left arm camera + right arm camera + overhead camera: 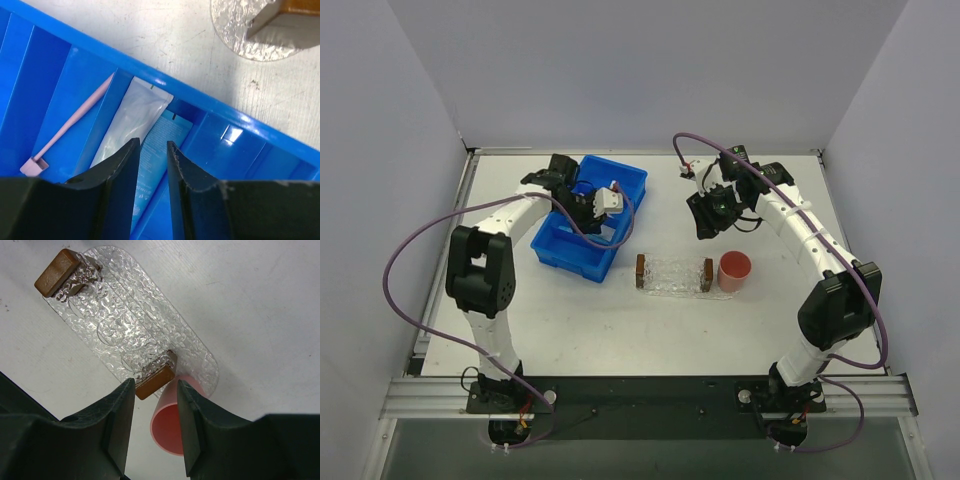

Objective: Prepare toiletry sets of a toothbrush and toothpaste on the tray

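Observation:
The pink-lilac toothbrush [75,120] lies in the blue bin [235,135], with the pale grey-blue toothpaste [131,117] and the brighter blue toothpaste [159,142] beside it. My left gripper [152,146] is open and hovers over the bin [590,215], its jaws a narrow gap apart above the brighter blue tube. The clear glittery tray [673,275] has a brown block at each end and lies empty at mid-table. It also shows in the right wrist view [130,320]. My right gripper [156,386] is open and empty, above the tray's right end.
A round pink cup [734,270] stands against the tray's right end, and shows in the right wrist view [172,430] below my right fingers. The tray's corner [235,30] lies just beyond the bin's wall. White walls surround the table.

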`<state>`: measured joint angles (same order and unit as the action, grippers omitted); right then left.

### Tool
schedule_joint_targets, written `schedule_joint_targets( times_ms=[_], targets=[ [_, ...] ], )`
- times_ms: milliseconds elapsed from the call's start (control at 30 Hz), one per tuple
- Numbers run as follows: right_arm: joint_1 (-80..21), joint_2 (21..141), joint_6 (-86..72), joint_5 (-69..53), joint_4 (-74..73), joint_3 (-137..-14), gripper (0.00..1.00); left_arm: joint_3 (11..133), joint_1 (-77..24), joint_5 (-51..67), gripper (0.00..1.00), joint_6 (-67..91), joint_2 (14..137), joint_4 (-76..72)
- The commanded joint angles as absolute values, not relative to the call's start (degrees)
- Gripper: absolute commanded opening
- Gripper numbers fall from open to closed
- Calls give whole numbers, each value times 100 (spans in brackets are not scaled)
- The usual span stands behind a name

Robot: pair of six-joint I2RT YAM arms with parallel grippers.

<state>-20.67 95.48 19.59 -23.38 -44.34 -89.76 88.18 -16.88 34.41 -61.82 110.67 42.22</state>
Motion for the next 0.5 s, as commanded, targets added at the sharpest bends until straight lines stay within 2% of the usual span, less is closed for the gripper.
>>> schedule_joint_targets(
  times_ms=[0, 200, 467],
  targets=[
    [-2030, 9519, 2013, -2435, -4535, -8974, 35, 9000, -1486, 4087, 38, -6977, 11118, 4570],
    [-1960, 9510, 2013, -2452, -4535, -8965, 35, 9360, -1459, 3964, 39, -7207, 11469, 4790],
    [-1881, 9527, 1995, -2487, -4544, -8965, 35, 9281, -1670, 3613, 41, -7102, 11672, 4052]
  ],
)
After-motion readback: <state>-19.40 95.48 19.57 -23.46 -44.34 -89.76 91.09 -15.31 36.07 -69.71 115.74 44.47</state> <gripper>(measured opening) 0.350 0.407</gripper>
